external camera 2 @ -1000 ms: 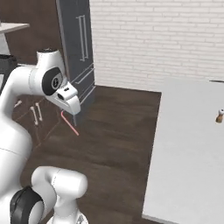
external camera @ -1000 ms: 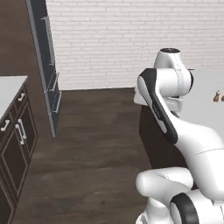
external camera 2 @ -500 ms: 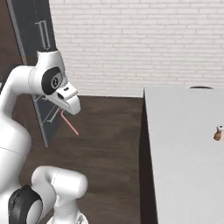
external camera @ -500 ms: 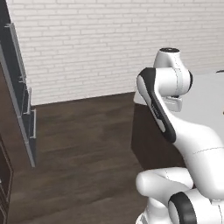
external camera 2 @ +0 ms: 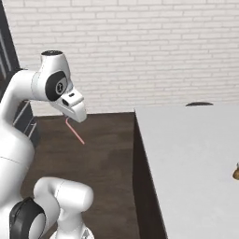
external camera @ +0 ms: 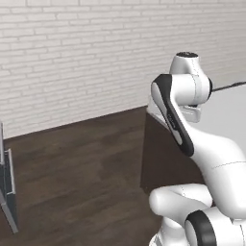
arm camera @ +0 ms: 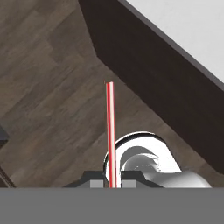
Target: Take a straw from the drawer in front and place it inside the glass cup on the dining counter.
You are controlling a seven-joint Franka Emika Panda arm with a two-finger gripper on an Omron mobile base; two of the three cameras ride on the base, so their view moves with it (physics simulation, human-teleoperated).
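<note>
Beside dining counter (external camera 2: 186, 140) edge, gripper (arm camera: 111, 183) pinches straw (arm camera: 110, 131).

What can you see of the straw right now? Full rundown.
The straw is a thin, straight, pinkish-red stick, plastic by its look, with a pale stripe along it. Its upper end is pinched in the shut gripper; the rest juts out free over the dark wood floor, touching nothing else. In the right base view it hangs slanted below the hand, beside the dining counter, not over it.
</note>
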